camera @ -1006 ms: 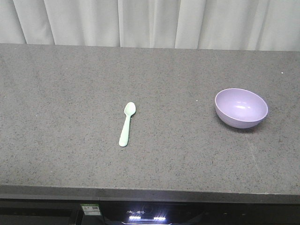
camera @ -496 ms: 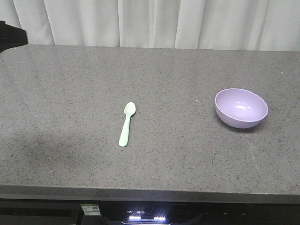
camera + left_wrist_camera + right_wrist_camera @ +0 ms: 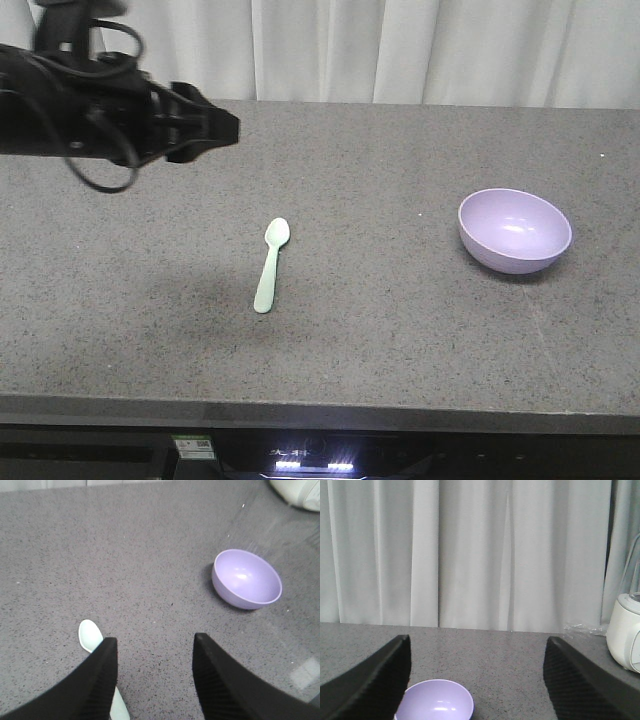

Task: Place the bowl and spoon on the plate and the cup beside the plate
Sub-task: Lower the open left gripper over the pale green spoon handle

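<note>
The pale mint spoon (image 3: 271, 265) lies on the grey counter left of centre, scoop pointing away. The lavender bowl (image 3: 514, 230) sits upright and empty at the right. My left gripper (image 3: 222, 125) hangs above the counter at the upper left, behind and left of the spoon. In the left wrist view that gripper (image 3: 155, 642) is open and empty, with the spoon (image 3: 90, 635) partly hidden behind its left finger (image 3: 97, 680) and the bowl (image 3: 247, 578) ahead to the right. My right gripper (image 3: 477, 639) is open and empty, with the bowl (image 3: 436, 700) low between its fingers. The plate and the cup are out of view.
A white curtain (image 3: 400, 50) hangs behind the counter's far edge. A white appliance (image 3: 625, 640) stands on the counter to the far right, also seen as the white appliance (image 3: 300, 492) in the left wrist view. The counter's front edge (image 3: 320, 405) runs along the bottom.
My left arm has swung in from the upper left over the counter toward the spoon. The spoon and the bowl have not moved.
</note>
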